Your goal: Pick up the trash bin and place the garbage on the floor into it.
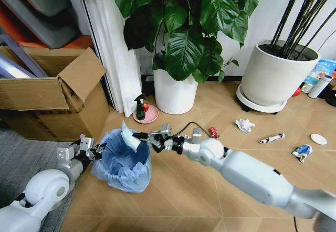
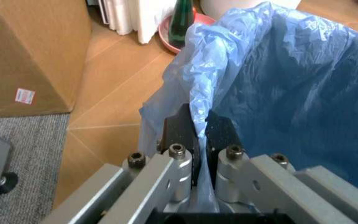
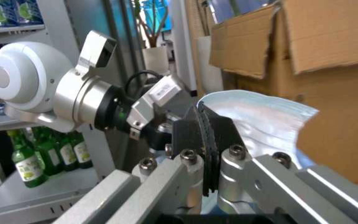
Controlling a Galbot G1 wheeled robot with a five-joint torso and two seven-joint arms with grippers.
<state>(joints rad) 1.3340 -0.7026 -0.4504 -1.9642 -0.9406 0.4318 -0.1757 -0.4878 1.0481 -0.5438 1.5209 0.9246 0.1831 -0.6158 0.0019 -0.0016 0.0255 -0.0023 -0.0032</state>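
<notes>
The left claw [image 2: 201, 133] is clenched on the rim of the bin [image 1: 123, 161], pinching its blue bag, on the floor [image 1: 210, 190] beside a cardboard box [image 1: 52, 93]. The right claw [image 1: 137, 137] grips a pale blue face mask over the bin's opening. More litter, including a crumpled tissue [image 1: 244, 125], lies well apart to the right

The floor [image 1: 210, 190] holds a big white plant pot [image 1: 175, 92]. Right of the pot lie a tissue [image 1: 244, 125], a tube [image 1: 272, 137] and a lid [image 1: 318, 138].
</notes>
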